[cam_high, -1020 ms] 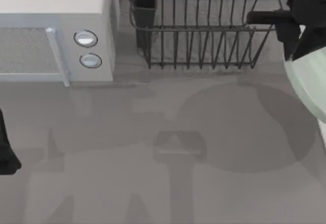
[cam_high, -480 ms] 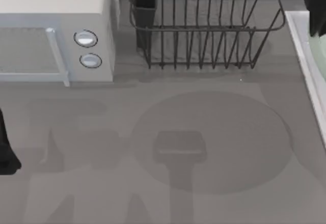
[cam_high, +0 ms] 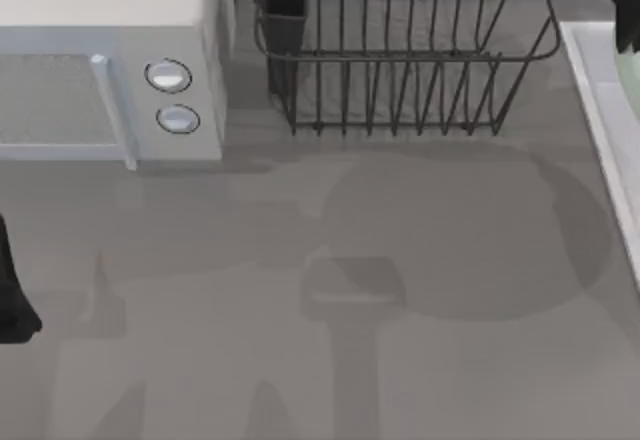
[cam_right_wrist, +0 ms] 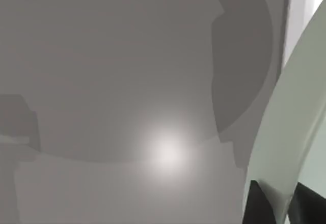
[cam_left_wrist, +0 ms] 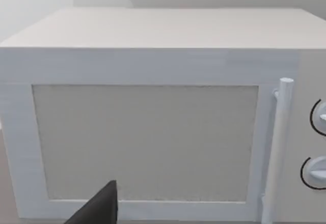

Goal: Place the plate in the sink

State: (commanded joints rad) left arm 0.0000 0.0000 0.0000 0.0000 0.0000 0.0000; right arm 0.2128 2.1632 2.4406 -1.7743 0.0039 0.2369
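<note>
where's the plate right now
The plate is at the table's far right edge in the top view, over the sink beside the dish rack, with the right gripper clamped on its rim.

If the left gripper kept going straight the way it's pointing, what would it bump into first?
Probably the microwave. The left wrist view looks straight at its door, with the handle off to one side. The left gripper is parked at the table's left edge. How far away the door sits is hard to judge.
</note>
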